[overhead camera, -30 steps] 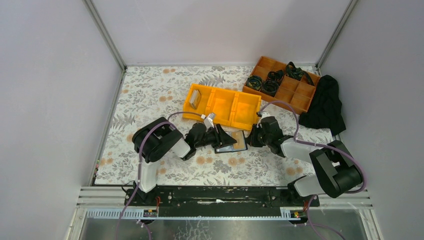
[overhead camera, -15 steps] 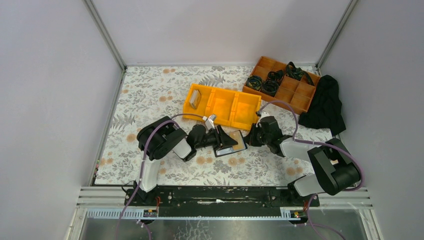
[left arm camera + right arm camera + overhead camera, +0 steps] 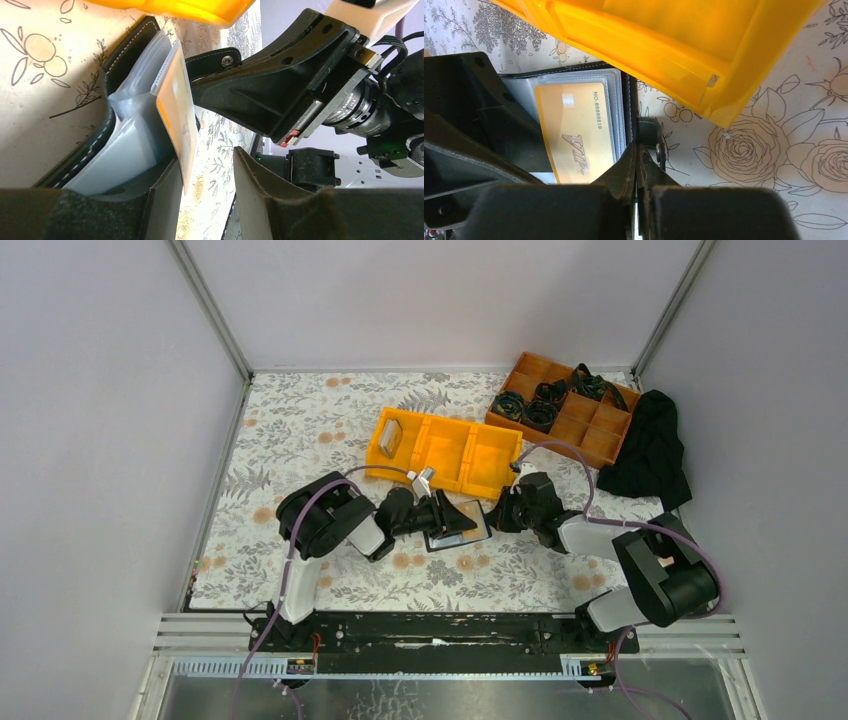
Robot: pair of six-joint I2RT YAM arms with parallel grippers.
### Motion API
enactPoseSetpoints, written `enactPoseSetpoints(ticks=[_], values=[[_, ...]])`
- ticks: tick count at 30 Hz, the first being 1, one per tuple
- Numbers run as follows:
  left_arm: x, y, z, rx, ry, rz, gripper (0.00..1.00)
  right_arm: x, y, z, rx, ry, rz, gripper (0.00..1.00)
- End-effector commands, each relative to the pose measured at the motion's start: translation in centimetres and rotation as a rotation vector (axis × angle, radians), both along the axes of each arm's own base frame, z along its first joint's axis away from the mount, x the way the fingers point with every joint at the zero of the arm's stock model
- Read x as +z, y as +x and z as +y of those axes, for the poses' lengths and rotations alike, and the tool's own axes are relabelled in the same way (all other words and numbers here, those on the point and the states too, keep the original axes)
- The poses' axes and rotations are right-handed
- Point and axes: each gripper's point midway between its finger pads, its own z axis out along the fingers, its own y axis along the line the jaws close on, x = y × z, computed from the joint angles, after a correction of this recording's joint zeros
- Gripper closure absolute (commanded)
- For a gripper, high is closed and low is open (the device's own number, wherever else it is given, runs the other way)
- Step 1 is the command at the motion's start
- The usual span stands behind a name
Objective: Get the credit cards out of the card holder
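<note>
**Top external view.**
- Card holder (image 3: 458, 530): lies open on the flowered worktop (image 3: 320, 420), just in front of the yellow bin (image 3: 445, 452).
- My left hand (image 3: 448, 518): comes in low from the left, its tips over the holder.
- My right hand (image 3: 497, 517): comes in from the right, at the holder's right edge. The holder lies between my two hands.

**Left wrist view.**
- Left hand (image 3: 205, 160): fingers spread partway, with a clear gap between them.
- Tan card (image 3: 175, 110): seen almost edge-on, partly out of the clear sleeves (image 3: 135, 145). Its lower corner dips into that gap, close against the inner face of one finger (image 3: 165, 200). The other finger stands apart from it, so the card is not pinched.
- Holder's black stitched cover (image 3: 130, 55): curves behind the sleeves.
- Snap tab (image 3: 220, 61): runs from the holder into my right hand.

**Right wrist view.**
- Right hand (image 3: 636, 160): fingers pressed together, nipping the holder at its right edge, just beside the snap tab (image 3: 658, 145).
- Tan card (image 3: 576, 130): face up in the top sleeve, left of my fingertips, printed with a number and slanted lettering.
- Yellow bin (image 3: 664, 40): its corner is just above the holder.
- Black finger of my left hand (image 3: 474, 105): overlaps the holder's left side.
</note>
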Motion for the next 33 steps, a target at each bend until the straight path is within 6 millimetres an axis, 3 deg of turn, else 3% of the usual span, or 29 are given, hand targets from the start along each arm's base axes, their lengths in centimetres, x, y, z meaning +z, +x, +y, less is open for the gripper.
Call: enactPoseSetpoints(ticks=[1,14,18,33], values=[[1.6,0.5,-1.2,-0.022,-0.055,-0.059,0.54,-1.3,-2.7,1.4,0.085,0.025,0.093,1.0],[1.6,0.7,-1.8,-0.032,-0.079,-0.043,0.56,-1.7,-2.9,1.6,0.088,0.028,0.107,1.0],[1.6,0.5,-1.2,-0.026,-0.062,-0.043,0.6,-1.7,-2.7,1.4,0.076,0.021,0.11,1.0],[0.5,-0.3,1.3,-0.036,-0.059,0.011,0.6,-1.6,-2.3,1.1,0.02,0.074,0.131,1.0]])
